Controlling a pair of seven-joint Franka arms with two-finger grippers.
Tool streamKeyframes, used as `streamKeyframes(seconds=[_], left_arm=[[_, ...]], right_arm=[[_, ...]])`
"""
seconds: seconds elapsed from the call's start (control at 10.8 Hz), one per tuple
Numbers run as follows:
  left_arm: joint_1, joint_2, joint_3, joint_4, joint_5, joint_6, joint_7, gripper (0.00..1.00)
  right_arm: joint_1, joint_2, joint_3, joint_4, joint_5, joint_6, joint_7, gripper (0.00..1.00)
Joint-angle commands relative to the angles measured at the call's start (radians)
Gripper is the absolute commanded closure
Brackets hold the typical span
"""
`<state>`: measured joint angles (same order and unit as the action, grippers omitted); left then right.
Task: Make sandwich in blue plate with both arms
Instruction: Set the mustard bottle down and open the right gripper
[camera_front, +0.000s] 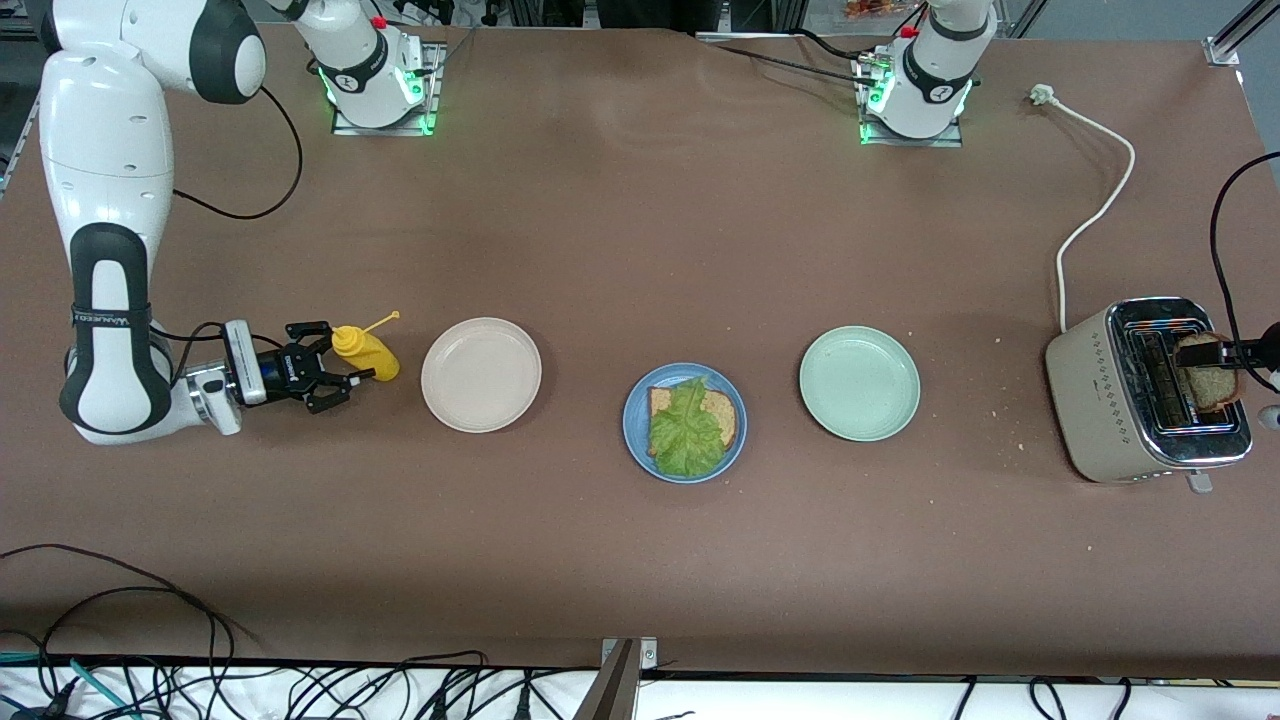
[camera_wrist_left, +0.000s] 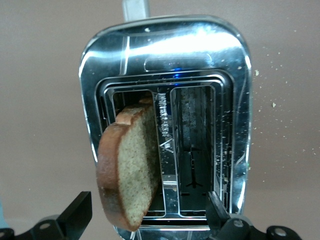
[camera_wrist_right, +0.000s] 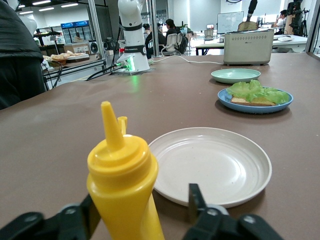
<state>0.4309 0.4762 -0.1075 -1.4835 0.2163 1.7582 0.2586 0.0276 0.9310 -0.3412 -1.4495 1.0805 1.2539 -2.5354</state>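
The blue plate (camera_front: 635, 440) sits mid-table and holds one brown bread slice (camera_front: 722, 417) with a green lettuce leaf (camera_front: 686, 430) on top; it also shows as the blue plate (camera_wrist_right: 255, 107) in the right wrist view. A second bread slice (camera_wrist_left: 132, 165) sticks up, tilted, out of a toaster (camera_front: 1100, 400) slot. My left gripper (camera_wrist_left: 147, 210) is open astride that slice without touching it, and shows as the left gripper (camera_front: 1240, 350) above the toaster. My right gripper (camera_front: 335, 362) is open around a yellow squeeze bottle (camera_wrist_right: 125, 185) standing on the table.
A cream-white plate (camera_front: 481, 374) lies between the bottle (camera_front: 365, 352) and the blue plate. A mint-green plate (camera_front: 859, 383) lies between the blue plate and the toaster. The toaster's white cord (camera_front: 1095, 200) runs toward the far edge of the table. Crumbs dot the table by the toaster.
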Motion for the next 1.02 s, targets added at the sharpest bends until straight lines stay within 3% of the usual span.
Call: streamKeyframes(seconds=[0.0, 0.37, 0.65, 0.74, 0.92], left_arm=[[0.035, 0.005, -0.008, 0.006, -0.023, -0.002, 0.022, 0.0], [0.058, 0.035, -0.009, 0.008, -0.06, 0.004, 0.044, 0.03], [0.055, 0.039, -0.011, 0.009, -0.06, 0.0, 0.047, 0.56], [0.055, 0.038, -0.011, 0.015, -0.06, -0.003, 0.065, 0.68], [0.06, 0.038, -0.011, 0.022, -0.061, -0.003, 0.099, 0.78]], right_arm=[[-0.058, 0.005, 0.008, 0.026, 0.027, -0.011, -0.005, 0.0], [-0.136, 0.002, -0.001, 0.029, 0.035, 0.055, 0.126, 0.0], [-0.141, -0.041, -0.034, 0.041, 0.061, 0.056, 0.405, 0.0], [-0.134, -0.061, -0.05, 0.061, 0.056, 0.056, 0.513, 0.0], [-0.127, -0.096, -0.055, 0.101, 0.044, 0.055, 0.723, 0.0]])
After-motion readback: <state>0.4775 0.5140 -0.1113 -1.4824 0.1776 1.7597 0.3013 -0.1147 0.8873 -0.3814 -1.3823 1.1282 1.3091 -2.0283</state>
